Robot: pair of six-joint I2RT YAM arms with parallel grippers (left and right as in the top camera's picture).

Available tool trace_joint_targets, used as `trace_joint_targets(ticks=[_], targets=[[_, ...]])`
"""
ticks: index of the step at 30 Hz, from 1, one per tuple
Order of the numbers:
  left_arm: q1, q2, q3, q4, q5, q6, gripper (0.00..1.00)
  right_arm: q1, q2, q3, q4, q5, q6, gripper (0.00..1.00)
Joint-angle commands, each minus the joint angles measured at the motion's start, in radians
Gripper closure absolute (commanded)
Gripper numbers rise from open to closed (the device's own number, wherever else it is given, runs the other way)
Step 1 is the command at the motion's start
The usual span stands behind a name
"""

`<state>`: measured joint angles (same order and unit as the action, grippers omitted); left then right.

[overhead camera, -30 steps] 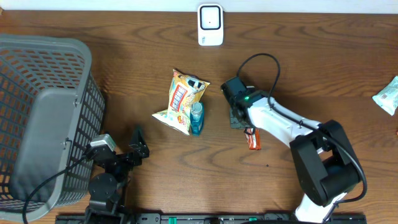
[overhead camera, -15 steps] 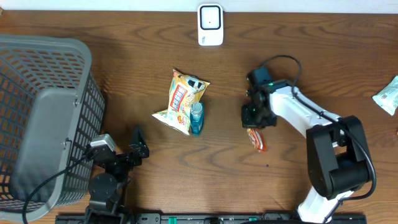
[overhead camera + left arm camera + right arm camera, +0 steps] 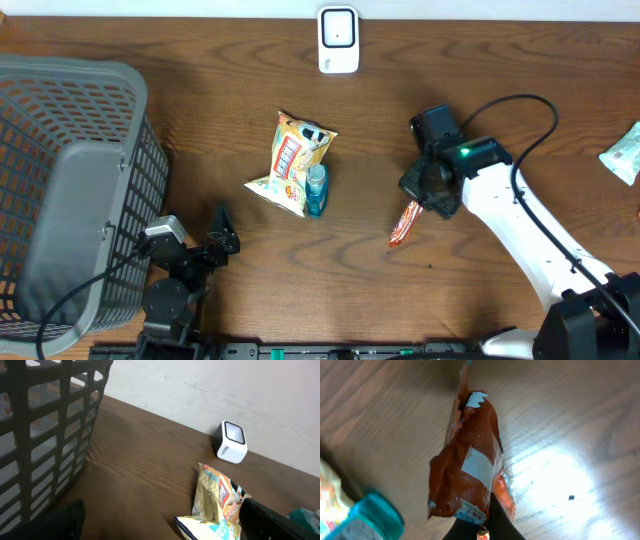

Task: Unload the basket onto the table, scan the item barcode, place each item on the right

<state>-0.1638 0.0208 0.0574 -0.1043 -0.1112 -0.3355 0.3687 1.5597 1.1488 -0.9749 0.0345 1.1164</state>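
Two fingers of my right pincer (image 3: 489, 526) are pressed together on one end of the orange packet (image 3: 470, 472).
The packet slants from my grip over the table (image 3: 200, 90), right of the chip bag (image 3: 293, 160) and blue bottle (image 3: 316, 190), well apart from the white scanner (image 3: 338, 40). My left pincer (image 3: 225, 232) sits spread wide beside the basket (image 3: 70, 190).

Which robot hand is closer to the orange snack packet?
Right. The right gripper is shut on the orange snack packet, pinching one end. The left gripper sits open far away, beside the basket.
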Motion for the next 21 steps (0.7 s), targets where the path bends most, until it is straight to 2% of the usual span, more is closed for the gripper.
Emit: trace_joint_targets(ticks=[1,4,14,15,17,19,21], targets=[[0.005,-0.003,-0.023,-0.021,-0.013,0.013,0.02,0.006,0.016,-0.012,-0.005,0.084,0.228,0.99],[0.005,-0.003,-0.023,-0.021,-0.013,0.013,0.02,0.005,0.042,-0.030,-0.003,0.092,0.277,0.99],[0.005,-0.003,-0.023,-0.021,-0.013,0.013,0.02,0.004,0.217,-0.042,-0.009,0.122,0.282,0.98],[0.005,-0.003,-0.023,-0.021,-0.013,0.013,0.02,0.004,0.253,-0.042,-0.011,0.119,0.281,0.94],[0.005,-0.003,-0.023,-0.021,-0.013,0.013,0.02,0.004,0.293,-0.042,-0.015,0.113,0.269,0.79],[0.005,-0.003,-0.023,-0.021,-0.013,0.012,0.02,0.004,0.325,-0.042,-0.021,0.113,0.231,0.73],[0.005,-0.003,-0.023,-0.021,-0.013,0.013,0.02,0.003,0.342,-0.042,-0.034,0.114,0.211,0.54]])
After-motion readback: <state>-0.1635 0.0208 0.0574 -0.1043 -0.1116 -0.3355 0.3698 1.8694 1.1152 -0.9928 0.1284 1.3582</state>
